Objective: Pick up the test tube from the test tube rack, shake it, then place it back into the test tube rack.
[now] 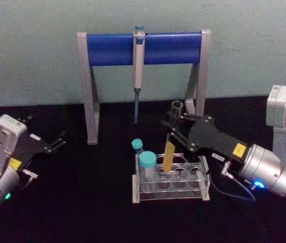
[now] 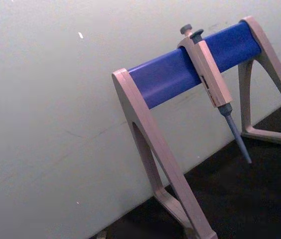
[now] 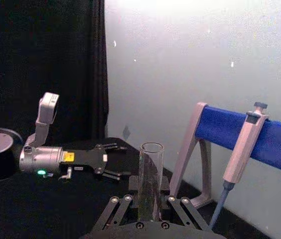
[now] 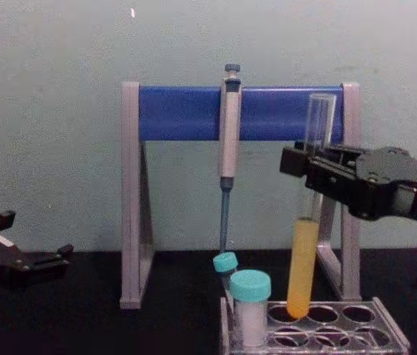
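Observation:
The test tube (image 1: 169, 156) is a thin clear glass tube with yellow-orange liquid (image 4: 302, 259) in its lower part. It stands nearly upright, tilted a little. My right gripper (image 1: 171, 132) is shut on its clear upper part (image 3: 151, 164), reaching in from the right (image 4: 310, 174). The tube's rounded bottom sits level with the back row of holes of the clear test tube rack (image 1: 171, 195), (image 4: 386, 342); I cannot tell whether it is inside a hole. My left gripper (image 1: 56, 142) rests open at the far left, well away from the rack (image 4: 16, 259).
Two teal-capped white vials (image 1: 147, 162), (image 1: 137, 145) stand in the rack's left end, close to the tube. Behind the rack is a grey-legged stand with a blue crossbar (image 1: 107, 48), where a grey-blue pipette (image 1: 138, 66) hangs. Black tabletop lies between the arms.

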